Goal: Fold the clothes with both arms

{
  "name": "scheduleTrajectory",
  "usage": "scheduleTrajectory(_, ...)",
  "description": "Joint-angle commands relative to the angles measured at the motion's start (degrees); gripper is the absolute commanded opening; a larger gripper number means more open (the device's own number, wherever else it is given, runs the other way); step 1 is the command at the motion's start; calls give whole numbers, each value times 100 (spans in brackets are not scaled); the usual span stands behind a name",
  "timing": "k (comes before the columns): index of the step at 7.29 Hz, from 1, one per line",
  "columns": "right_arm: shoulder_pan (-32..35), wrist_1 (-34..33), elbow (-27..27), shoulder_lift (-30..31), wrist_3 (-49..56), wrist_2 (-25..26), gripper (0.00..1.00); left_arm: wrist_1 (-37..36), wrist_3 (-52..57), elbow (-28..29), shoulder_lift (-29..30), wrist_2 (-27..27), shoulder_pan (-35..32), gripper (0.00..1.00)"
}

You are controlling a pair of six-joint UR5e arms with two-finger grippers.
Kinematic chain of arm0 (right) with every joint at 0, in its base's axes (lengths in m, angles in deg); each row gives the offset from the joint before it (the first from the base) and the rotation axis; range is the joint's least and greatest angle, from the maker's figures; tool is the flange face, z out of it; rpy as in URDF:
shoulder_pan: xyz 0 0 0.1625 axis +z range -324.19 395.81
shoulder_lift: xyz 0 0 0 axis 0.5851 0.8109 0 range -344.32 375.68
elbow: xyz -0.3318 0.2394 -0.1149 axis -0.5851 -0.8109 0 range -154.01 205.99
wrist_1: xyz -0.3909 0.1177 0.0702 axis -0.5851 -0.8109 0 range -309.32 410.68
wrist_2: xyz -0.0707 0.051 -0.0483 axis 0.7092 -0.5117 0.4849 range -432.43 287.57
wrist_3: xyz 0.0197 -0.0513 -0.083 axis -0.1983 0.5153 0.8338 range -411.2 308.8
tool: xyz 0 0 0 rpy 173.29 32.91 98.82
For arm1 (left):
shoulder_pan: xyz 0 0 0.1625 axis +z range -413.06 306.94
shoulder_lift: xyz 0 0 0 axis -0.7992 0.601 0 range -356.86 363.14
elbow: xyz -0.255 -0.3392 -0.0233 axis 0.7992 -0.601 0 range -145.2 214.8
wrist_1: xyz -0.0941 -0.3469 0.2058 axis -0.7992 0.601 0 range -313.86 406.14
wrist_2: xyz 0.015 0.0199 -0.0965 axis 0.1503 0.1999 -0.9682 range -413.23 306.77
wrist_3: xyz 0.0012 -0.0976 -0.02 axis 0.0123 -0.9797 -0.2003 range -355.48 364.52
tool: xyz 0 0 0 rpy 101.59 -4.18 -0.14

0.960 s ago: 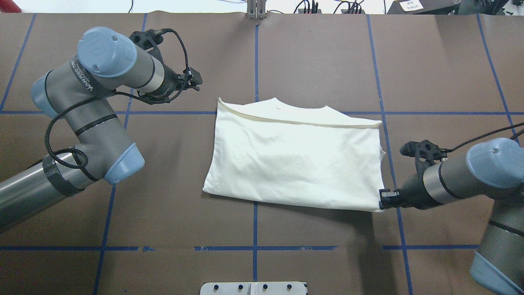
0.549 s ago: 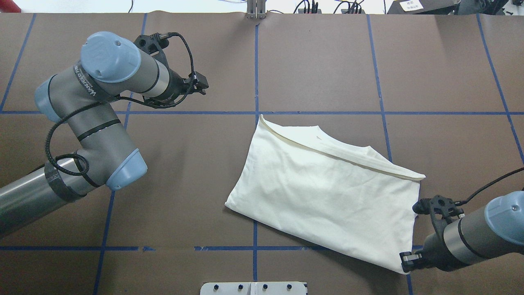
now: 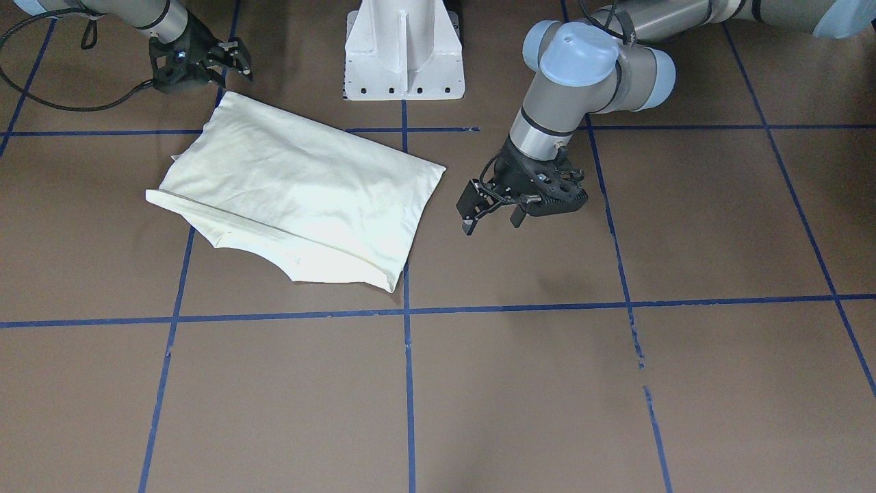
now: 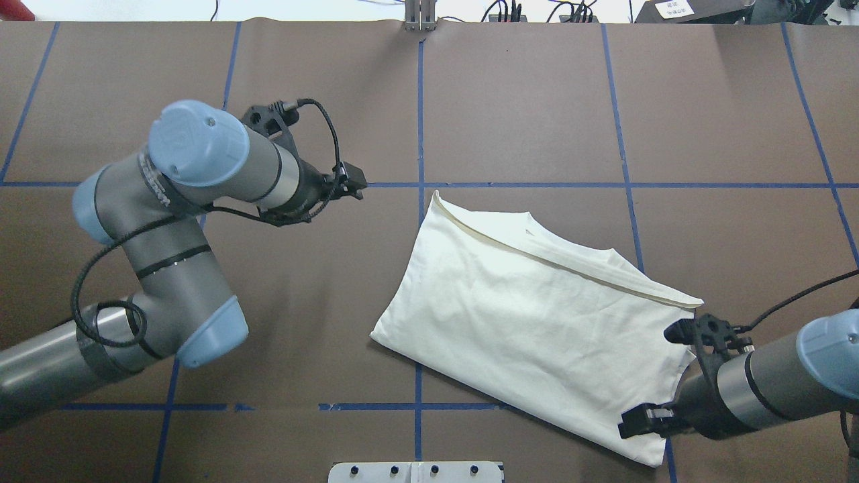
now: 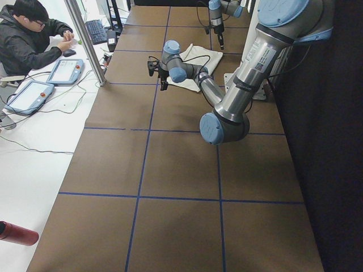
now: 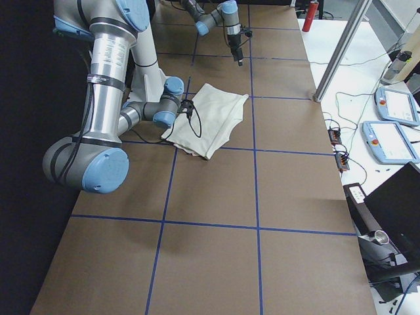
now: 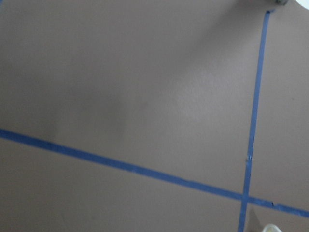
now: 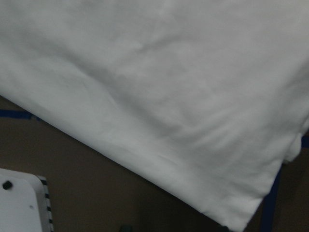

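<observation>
The cream T-shirt (image 4: 530,329) lies folded and skewed on the brown table, plain back up, with its hem band along the far edge. It also shows in the front view (image 3: 294,185) and fills the right wrist view (image 8: 154,96). No print shows. My right gripper (image 4: 627,424) hovers over the shirt's near right corner. In the front view (image 3: 233,58) its jaws stand spread and empty. My left gripper (image 4: 359,182) is open and empty, about a hand's width left of the shirt's far left corner, and also shows in the front view (image 3: 491,220).
The white pedestal base (image 3: 404,55) stands at the table's near edge, between the arms. Blue tape lines (image 4: 419,100) grid the brown table cover. An operator (image 5: 34,34) sits beyond the far edge, with pendants on a white side table.
My right gripper dragged the shirt's right corner toward the robot, which turned the shirt. It now stands open over that corner. My left gripper moved right and nearer, toward the shirt's left corner.
</observation>
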Motion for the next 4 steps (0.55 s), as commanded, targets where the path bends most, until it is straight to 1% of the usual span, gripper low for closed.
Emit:
scheduleTrajectory(1, 1115, 45, -131, -664, -7, 13, 100, -10, -1733, -97, -76, 213, 1057, 83)
scheduleTrajectory(2, 1459, 27, -132, -876, 1, -48, 100, -45, -1932, -54, -85, 520, 1384, 78)
scheduleTrajectory(3, 1567, 27, -140, -904, 1, -40, 100, -228, -1960, -1, -50, 592, 1413, 74)
scheduleTrajectory(4, 1577, 10, -149, -1000, 1, -13, 100, -247, -1960, 17, -59, 602, 1422, 72)
